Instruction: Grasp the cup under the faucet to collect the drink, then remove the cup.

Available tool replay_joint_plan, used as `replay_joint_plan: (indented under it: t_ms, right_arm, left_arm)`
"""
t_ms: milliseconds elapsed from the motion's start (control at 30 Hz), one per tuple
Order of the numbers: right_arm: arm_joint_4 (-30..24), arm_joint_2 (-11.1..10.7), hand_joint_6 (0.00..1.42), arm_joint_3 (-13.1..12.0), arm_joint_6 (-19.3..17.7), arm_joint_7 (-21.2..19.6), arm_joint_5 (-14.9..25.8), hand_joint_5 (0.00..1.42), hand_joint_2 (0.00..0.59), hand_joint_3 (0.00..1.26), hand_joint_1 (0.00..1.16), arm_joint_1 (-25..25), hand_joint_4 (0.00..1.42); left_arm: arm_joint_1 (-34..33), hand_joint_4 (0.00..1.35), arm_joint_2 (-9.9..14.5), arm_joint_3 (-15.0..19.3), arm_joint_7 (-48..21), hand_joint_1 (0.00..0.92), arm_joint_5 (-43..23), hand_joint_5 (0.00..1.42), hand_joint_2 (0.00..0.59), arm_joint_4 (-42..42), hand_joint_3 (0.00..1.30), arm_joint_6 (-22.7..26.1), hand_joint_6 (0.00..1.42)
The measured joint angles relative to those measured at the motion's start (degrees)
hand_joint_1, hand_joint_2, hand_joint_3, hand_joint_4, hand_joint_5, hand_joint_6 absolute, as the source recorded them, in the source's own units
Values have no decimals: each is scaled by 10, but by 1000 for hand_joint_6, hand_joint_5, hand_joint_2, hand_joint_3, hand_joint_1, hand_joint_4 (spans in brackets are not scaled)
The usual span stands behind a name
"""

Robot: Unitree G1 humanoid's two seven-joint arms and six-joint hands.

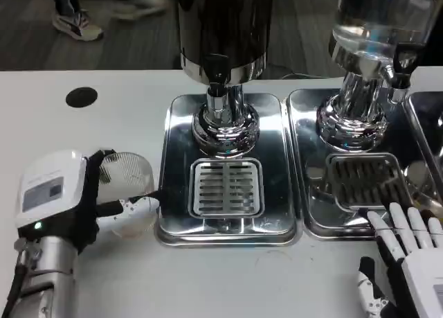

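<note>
drinks counter, chrome dispensers [223, 55] on drip trays [227, 221], white table [104, 89]

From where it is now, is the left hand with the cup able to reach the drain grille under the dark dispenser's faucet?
Probably yes. The left hand holds the cup just beside the tray, and nothing stands on the grille below the faucet.

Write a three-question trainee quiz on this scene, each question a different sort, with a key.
1. True or false: the cup stands on the drain grate under the faucet.
2. Which hand grips the cup? A) left hand B) right hand C) neither
3. Fill in: the right hand's fingers are spread and reach the edge of the right ____.

Key: 1 false, the cup is standing on the table, left of the left tray; 2 A; 3 tray.
</note>
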Motion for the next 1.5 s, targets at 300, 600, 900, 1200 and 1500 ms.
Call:
replay_joint_plan:
  t_ms: [300, 600, 900, 1200, 1500]
  right_arm:
    - [0, 0, 0, -4, -4, 0, 6, 0, 554, 143, 172, 2, 0]
    - [0, -1, 0, -5, -7, 0, 8, 0, 554, 145, 172, 4, 0]
    - [0, -1, 0, -9, -11, 0, 10, 0, 554, 153, 172, 5, 0]
    - [-5, -1, 0, -13, -11, 0, 16, 0, 554, 154, 172, 5, 0]
    - [-15, -5, 0, -17, -11, 0, 13, 0, 554, 154, 172, 5, 0]
  left_arm:
    - [20, 846, -19, 4, 57, 327, 1, 1126, 30, -1, 807, -7, 1424]
    - [40, 877, -27, 3, 106, 305, 5, 1135, 48, -1, 826, -14, 1424]
    - [41, 841, -31, -11, 151, 300, 23, 1110, 70, -1, 797, -24, 1424]
    - [24, 841, -38, -14, 151, 297, 28, 1110, 72, -6, 796, -24, 1424]
    - [-51, 844, -60, -44, 149, 300, 34, 1110, 76, 17, 801, -21, 1424]
